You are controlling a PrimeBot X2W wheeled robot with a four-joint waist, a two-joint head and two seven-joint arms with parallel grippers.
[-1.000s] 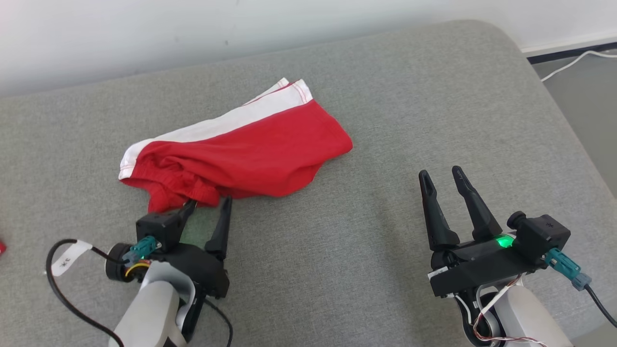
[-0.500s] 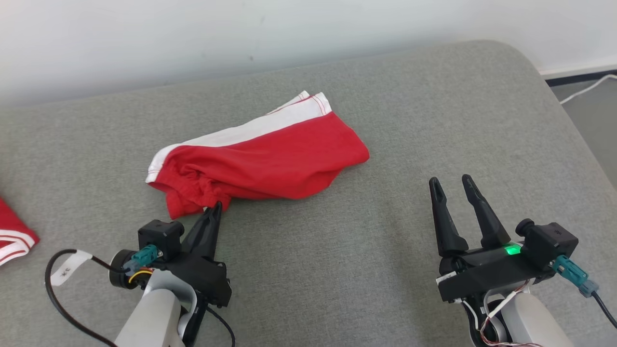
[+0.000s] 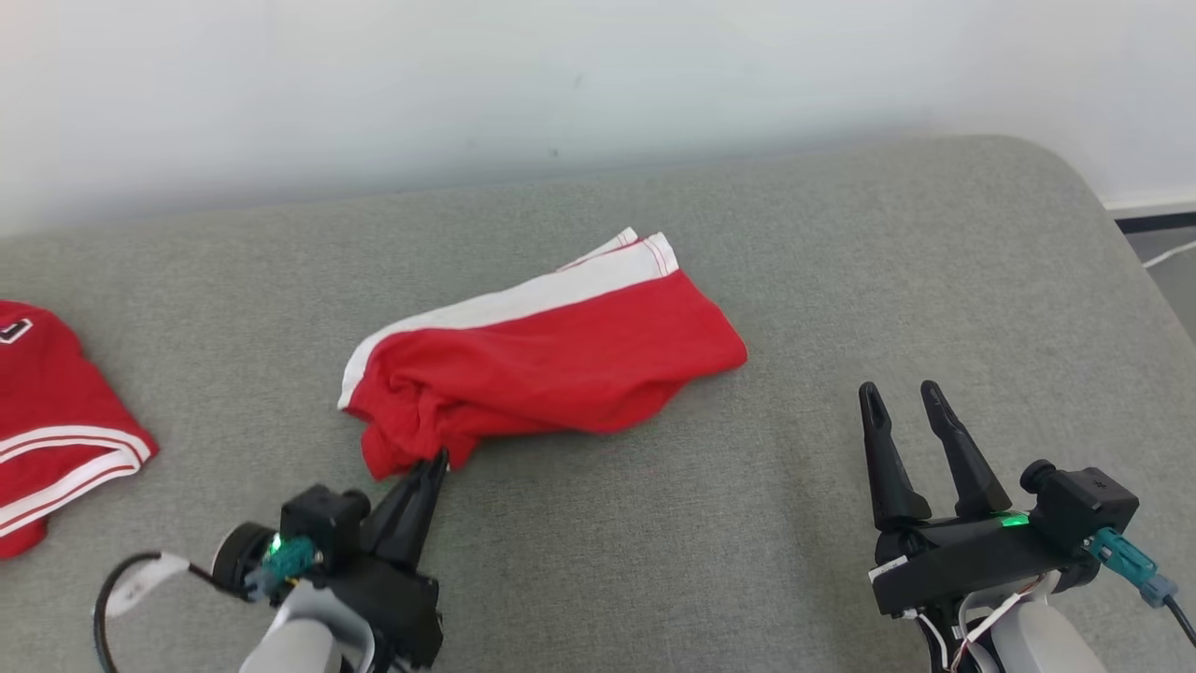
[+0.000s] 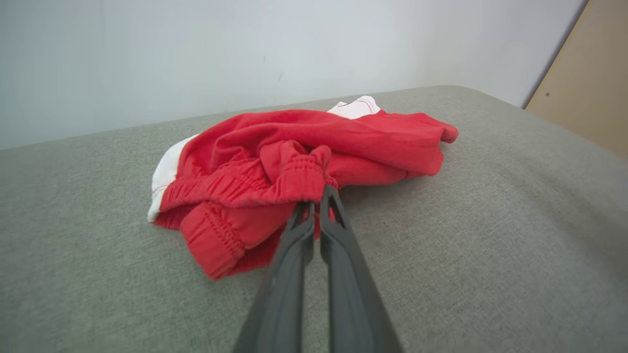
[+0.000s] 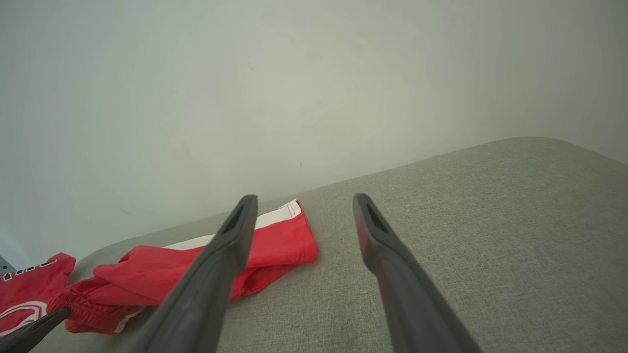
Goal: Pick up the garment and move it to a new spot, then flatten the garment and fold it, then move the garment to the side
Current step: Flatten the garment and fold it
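The right gripper [image 5: 304, 197] held its two long dark fingers [image 5: 230, 235] spread apart over the grey fabric-covered bench [image 5: 490, 220]. Toward eight o'clock lay the crumpled red garment with a white band [image 5: 284, 240], and a second red garment with white lettering [image 5: 29, 284] lay farther out.

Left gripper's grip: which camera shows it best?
Left wrist view: close up, the left gripper is shut on the red shorts, waistband pinched. Head view shows it small, from above; right wrist view, a fingertip low left.
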